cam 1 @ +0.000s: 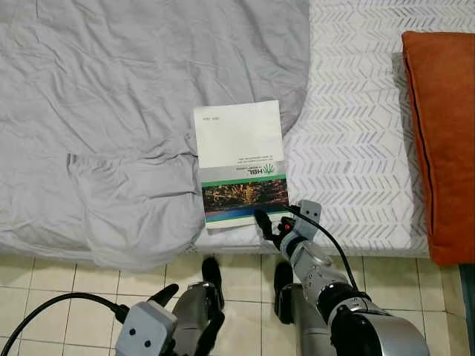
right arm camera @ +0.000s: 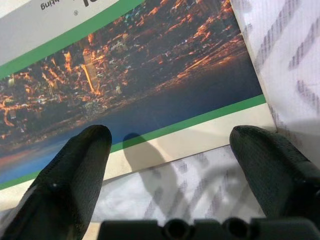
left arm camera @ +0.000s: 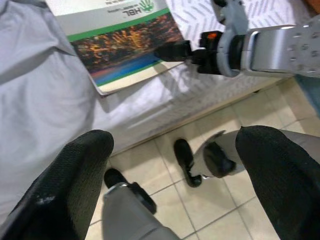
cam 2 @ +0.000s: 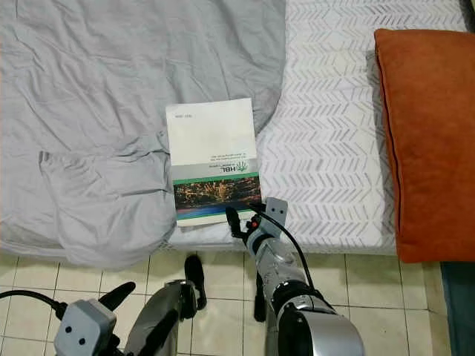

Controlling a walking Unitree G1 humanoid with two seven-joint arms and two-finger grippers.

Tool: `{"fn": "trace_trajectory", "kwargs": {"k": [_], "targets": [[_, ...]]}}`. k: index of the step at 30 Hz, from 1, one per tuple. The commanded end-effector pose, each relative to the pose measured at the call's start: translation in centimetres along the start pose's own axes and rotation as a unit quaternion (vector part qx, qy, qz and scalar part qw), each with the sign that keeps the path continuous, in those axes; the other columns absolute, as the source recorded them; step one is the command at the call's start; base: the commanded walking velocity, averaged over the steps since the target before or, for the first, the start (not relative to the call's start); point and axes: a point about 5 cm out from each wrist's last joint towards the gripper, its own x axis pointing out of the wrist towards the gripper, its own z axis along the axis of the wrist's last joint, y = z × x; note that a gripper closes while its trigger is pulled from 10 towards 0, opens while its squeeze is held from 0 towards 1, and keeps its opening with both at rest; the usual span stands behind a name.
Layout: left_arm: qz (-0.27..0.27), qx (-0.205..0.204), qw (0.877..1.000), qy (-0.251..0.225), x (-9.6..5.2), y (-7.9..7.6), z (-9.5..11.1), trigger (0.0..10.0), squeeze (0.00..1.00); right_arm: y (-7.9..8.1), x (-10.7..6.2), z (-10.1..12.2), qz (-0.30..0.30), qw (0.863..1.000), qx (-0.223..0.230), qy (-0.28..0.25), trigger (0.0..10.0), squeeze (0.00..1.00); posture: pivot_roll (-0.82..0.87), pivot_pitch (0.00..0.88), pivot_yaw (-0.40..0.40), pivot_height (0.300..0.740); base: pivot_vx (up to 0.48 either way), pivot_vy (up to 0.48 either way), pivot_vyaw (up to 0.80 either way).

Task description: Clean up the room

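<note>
A booklet (cam 1: 241,159) with a white cover, a green stripe and a night city photo lies on the bed, half on the grey duvet (cam 1: 111,104) and half on the patterned sheet (cam 1: 349,148). My right gripper (cam 1: 267,225) is open at the booklet's near right corner, close above the mattress edge. In the right wrist view its two fingers (right arm camera: 80,165) straddle the booklet's lower edge (right arm camera: 165,125) without gripping it. My left gripper (left arm camera: 170,150) is open and holds nothing, held high over the tiled floor (cam 1: 67,278) in front of the bed.
An orange pillow (cam 1: 441,133) lies along the bed's right side. The duvet bunches in a fold (cam 1: 126,215) at the mattress's near edge, left of the booklet. My two black feet (cam 1: 211,273) stand on the tiles close to the bed.
</note>
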Motion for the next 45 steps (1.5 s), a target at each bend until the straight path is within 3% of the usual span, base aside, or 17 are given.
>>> {"fn": "trace_trajectory", "kwargs": {"k": [1,2,4,5,7,8,12,14,16,18,20,23,24,25,37,40,45], "targets": [[0.011,-0.009,0.999,0.032,-0.2,0.3,-1.3,10.0,0.00,-1.0,-0.6,-1.5,-0.023,0.999,-0.027,0.027,10.0,1.00,0.18,0.651,0.072,0.740,0.000,0.000,0.00],[0.012,-0.008,0.999,0.032,-0.1,0.4,-1.4,10.0,0.00,-1.0,-0.6,-1.4,-0.025,0.998,-0.040,0.028,10.0,1.00,0.18,0.651,0.070,0.740,0.000,0.000,0.00],[0.024,-0.012,0.999,0.035,0.2,0.8,-1.9,10.0,0.00,-1.0,-0.5,-0.9,-0.029,0.989,-0.141,0.025,10.0,1.00,0.17,0.651,0.063,0.740,0.000,0.000,0.00],[0.043,-0.019,0.998,0.039,0.5,1.6,-2.4,10.0,0.00,-0.9,-0.5,-0.4,-0.029,0.981,-0.191,0.010,10.0,0.44,0.15,0.651,0.056,0.740,0.000,0.000,0.00],[0.057,-0.025,0.997,0.042,0.8,2.2,-2.8,10.0,0.00,-0.7,-0.4,0.0,-0.028,0.975,-0.221,-0.001,10.0,0.44,0.13,0.654,0.047,0.740,0.000,0.000,0.00],[0.078,-0.032,0.995,0.046,1.5,3.5,-3.6,10.0,0.00,-0.6,-0.4,0.5,-0.027,0.968,-0.249,-0.024,10.0,0.00,0.10,0.660,0.031,0.740,0.000,0.000,0.00],[0.110,-0.049,0.992,0.035,4.5,6.9,-5.1,10.0,0.00,-1.1,-1.3,1.0,-0.024,0.958,-0.274,-0.083,10.0,0.00,-0.01,0.668,-0.021,0.740,0.000,0.000,0.00],[0.129,-0.052,0.990,0.011,8.5,9.4,-5.4,10.0,0.00,-2.5,-4.4,-1.0,-0.016,0.962,-0.251,-0.108,10.0,0.00,-0.09,0.670,-0.046,0.740,0.000,0.000,0.00],[0.133,-0.056,0.990,0.007,9.1,9.7,-5.4,10.0,0.00,-2.8,-5.2,-1.6,-0.013,0.964,-0.242,-0.106,10.0,0.00,-0.09,0.670,-0.046,0.740,0.000,0.000,0.00],[0.139,-0.074,0.987,0.009,10.5,10.3,-6.2,10.0,0.00,-3.1,-7.8,-3.4,-0.017,0.979,-0.184,-0.087,10.0,0.00,-0.16,0.652,-0.061,0.740,0.000,0.000,0.00],[0.144,-0.080,0.986,0.011,11.0,10.6,-6.5,10.0,0.00,-3.1,-8.7,-3.9,-0.018,0.983,-0.164,-0.082,10.0,0.00,-0.18,0.648,-0.069,0.740,0.000,0.000,0.00],[0.174,-0.129,0.976,0.006,12.9,12.4,-7.1,10.0,0.00,-1.5,-12.2,-4.6,0.017,0.996,-0.073,-0.055,10.0,0.00,-0.28,0.638,-0.098,0.740,0.000,0.000,0.00],[0.174,-0.129,0.976,0.006,12.9,12.4,-7.1,10.0,0.00,-1.5,-12.2,-4.6,0.017,0.996,-0.073,-0.055,10.0,0.00,-0.28,0.638,-0.098,0.740,0.000,0.000,0.00],[0.183,-0.147,0.972,-0.004,13.8,12.9,-7.0,10.0,0.00,-0.3,-13.8,-4.3,0.040,0.997,-0.048,-0.046,10.0,0.00,-0.34,0.641,-0.123,0.740,0.000,0.000,0.00],[0.201,-0.179,0.962,-0.044,15.8,12.5,-6.4,10.0,0.00,1.8,-17.9,-3.5,0.076,0.996,-0.037,0.014,10.0,0.00,-0.41,0.671,-0.167,0.740,0.000,0.000,0.00],[0.207,-0.091,0.970,-0.092,15.5,11.4,-4.7,10.0,0.00,2.3,-18.6,-4.0,0.080,0.996,-0.036,0.036,10.0,0.00,-0.38,0.673,-0.156,0.740,0.000,0.000,0.00],[0.211,-0.060,0.967,-0.129,14.5,10.7,-3.8,10.0,0.00,2.7,-18.8,-4.2,0.084,0.995,-0.030,0.045,10.0,0.00,-0.35,0.661,-0.139,0.740,0.000,0.000,0.00]]}}
